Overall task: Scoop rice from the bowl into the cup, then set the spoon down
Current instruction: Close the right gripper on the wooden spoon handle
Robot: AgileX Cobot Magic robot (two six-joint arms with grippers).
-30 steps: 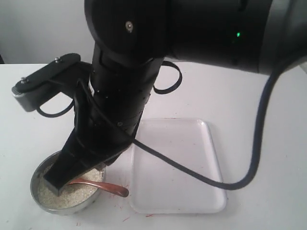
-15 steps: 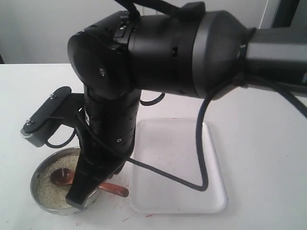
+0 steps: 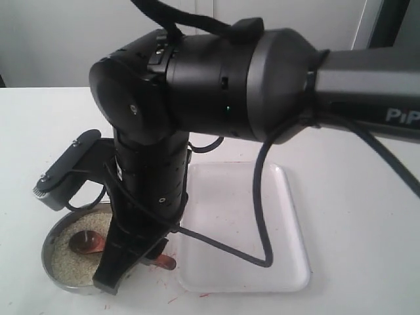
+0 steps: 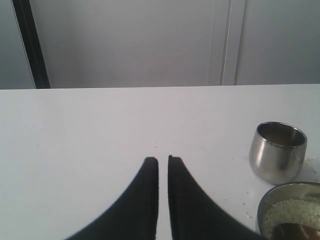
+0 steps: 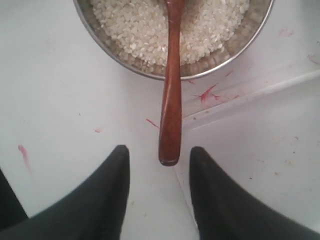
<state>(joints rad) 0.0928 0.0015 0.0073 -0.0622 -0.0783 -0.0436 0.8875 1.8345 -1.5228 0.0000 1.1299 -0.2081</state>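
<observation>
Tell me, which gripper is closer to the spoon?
Right. The right gripper is open, still above the handle end of the spoon, not touching it. The left gripper is slightly open over the table, apart from the spoon.

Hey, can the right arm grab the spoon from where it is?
Not yet: the right gripper is open, but must first go lower to the handle end of the spoon, which juts past the bowl rim, nothing between.

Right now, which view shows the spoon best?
Right wrist view: the spoon runs unobstructed from the rice over the bowl rim, handle end beneath the open right gripper fingers; head cropped. Exterior view shows head and handle tip, the arm hiding the middle. Left wrist view: a sliver.
</observation>
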